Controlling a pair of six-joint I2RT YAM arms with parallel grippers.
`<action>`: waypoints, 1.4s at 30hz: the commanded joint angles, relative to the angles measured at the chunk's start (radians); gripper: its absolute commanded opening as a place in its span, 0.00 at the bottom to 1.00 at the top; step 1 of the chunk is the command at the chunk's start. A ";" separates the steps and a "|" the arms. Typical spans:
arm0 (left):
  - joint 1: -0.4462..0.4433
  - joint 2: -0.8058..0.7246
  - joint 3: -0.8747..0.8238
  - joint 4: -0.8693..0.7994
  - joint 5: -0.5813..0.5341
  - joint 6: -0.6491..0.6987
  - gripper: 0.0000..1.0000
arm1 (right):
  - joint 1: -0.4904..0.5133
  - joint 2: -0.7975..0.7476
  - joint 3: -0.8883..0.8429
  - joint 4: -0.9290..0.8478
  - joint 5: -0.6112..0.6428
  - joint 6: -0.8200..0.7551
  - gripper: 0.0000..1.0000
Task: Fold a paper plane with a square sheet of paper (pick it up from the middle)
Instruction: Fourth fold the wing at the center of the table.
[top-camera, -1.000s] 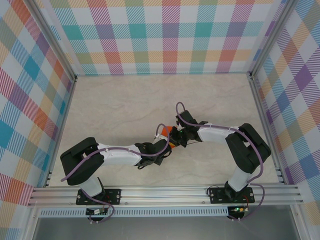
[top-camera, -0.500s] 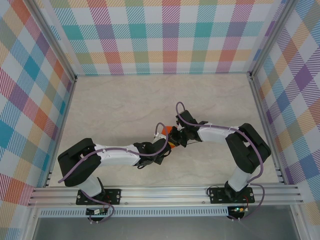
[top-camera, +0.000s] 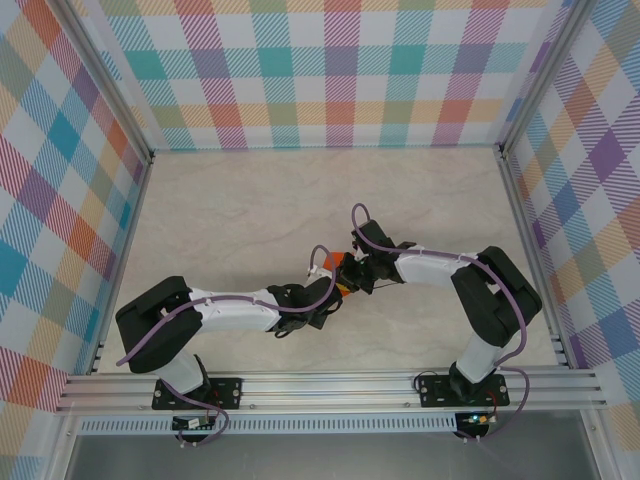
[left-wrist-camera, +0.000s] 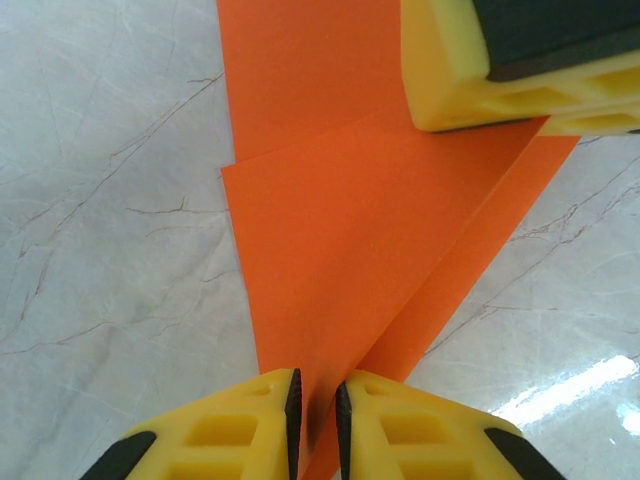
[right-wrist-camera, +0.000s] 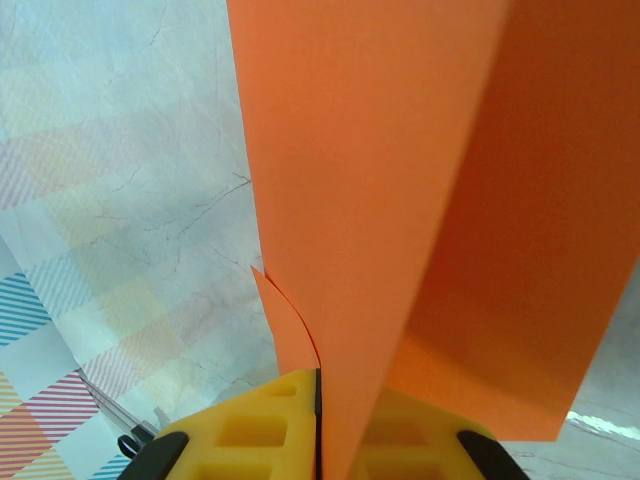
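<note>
Around the orange paper we find the table open from 9 through 12 to 2 o'clock, up to the plaid walls. The left arm at 8 and right arm at 3 bar the way.

Bright, even light; the overhead view is sharp, with only faint soft shadows. In the left wrist view a white glare streak lies on the glossy pale marbled tabletop. In the right wrist view the thin bright orange folded sheet of paper has a darker, shaded right panel.

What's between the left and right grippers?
Folded orange paper, pinched by the right gripper only; nothing else between them, per the left wrist view.
</note>
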 joint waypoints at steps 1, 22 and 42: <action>-0.009 0.014 0.010 -0.006 -0.038 -0.008 0.20 | 0.003 0.008 0.023 -0.017 -0.002 -0.007 0.09; 0.063 -0.052 -0.054 0.109 0.172 -0.006 0.01 | -0.021 -0.188 -0.022 -0.124 0.094 -0.094 0.42; 0.312 -0.102 -0.212 0.368 0.637 -0.080 0.01 | -0.056 -0.275 -0.153 0.037 -0.034 -0.170 0.35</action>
